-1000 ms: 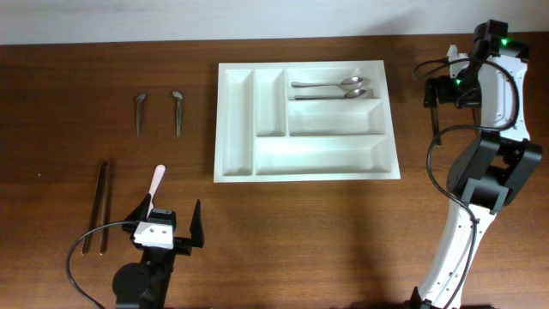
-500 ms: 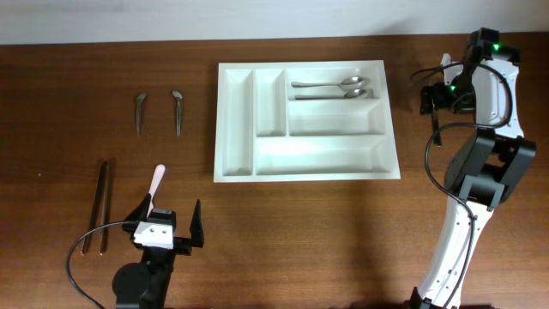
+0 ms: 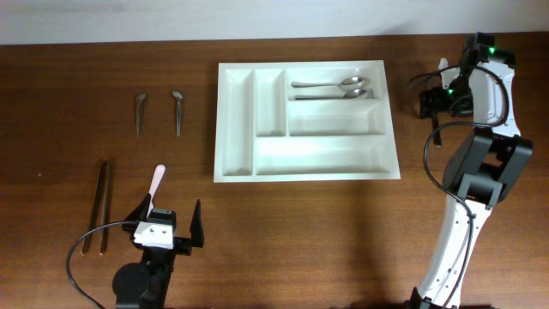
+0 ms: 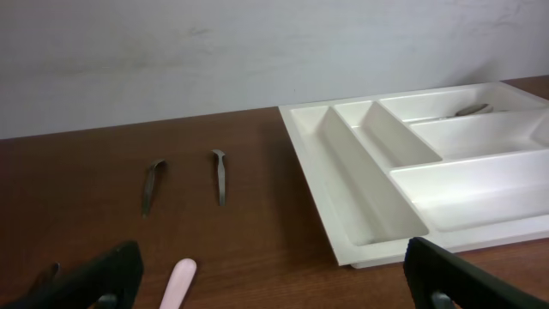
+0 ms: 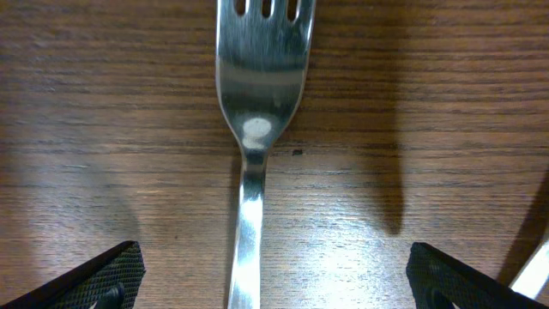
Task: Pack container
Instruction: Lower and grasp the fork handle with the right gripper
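The white cutlery tray (image 3: 236,120) lies at the table's middle, with two metal spoons (image 3: 330,88) in its top right compartment; its other compartments show nothing in them. It also shows in the left wrist view (image 4: 369,197). My right gripper (image 3: 435,99) is open to the right of the tray. In the right wrist view it (image 5: 274,283) straddles the handle of a metal fork (image 5: 257,129) lying on the table, without touching it. My left gripper (image 3: 168,225) is open and empty at the front left, just in front of a pink-handled utensil (image 3: 157,182).
Two small metal pieces (image 3: 141,113) (image 3: 177,112) lie left of the tray. A pair of dark chopsticks (image 3: 101,206) lies at the far left. A white handle tip (image 5: 532,275) shows beside the right finger. The wall runs along the table's back edge.
My right arm has moved down toward the table, staying open over the fork. The left arm has not moved.
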